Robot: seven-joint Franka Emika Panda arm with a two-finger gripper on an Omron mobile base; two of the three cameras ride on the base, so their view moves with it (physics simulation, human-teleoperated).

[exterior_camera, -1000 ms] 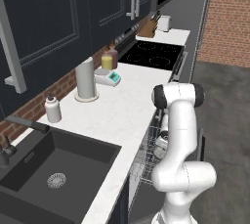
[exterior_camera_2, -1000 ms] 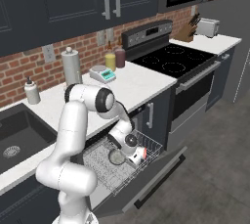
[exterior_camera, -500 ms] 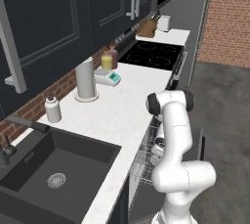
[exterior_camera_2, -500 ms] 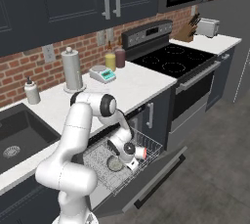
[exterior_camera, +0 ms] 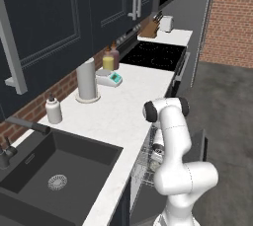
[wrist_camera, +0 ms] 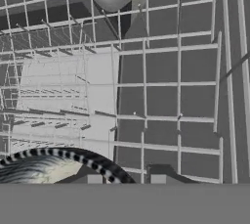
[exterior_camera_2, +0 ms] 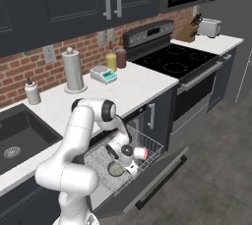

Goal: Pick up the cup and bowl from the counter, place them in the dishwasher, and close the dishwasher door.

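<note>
Bowl going into the dishwasher rack, cup already there

Fingers [exterior_camera_2: 132, 156] grasp the bowl [exterior_camera_2: 140, 153], lying sideways over the rack [exterior_camera_2: 147, 143] near its front edge; the cup [exterior_camera_2: 116, 169] sits in the rack just beside. Best practice, as judged: lower the bowl between the tines before releasing, clear of the cup. Right base view shows the dropped dishwasher door [exterior_camera_2: 162, 175] and both items; hand view shows rack wires and the bowl's rim [wrist_camera: 63, 154].

Cup [exterior_camera_2: 139, 153] and bowl [exterior_camera_2: 116, 169] in the dishwasher's wire rack [exterior_camera_2: 150, 145].
</note>
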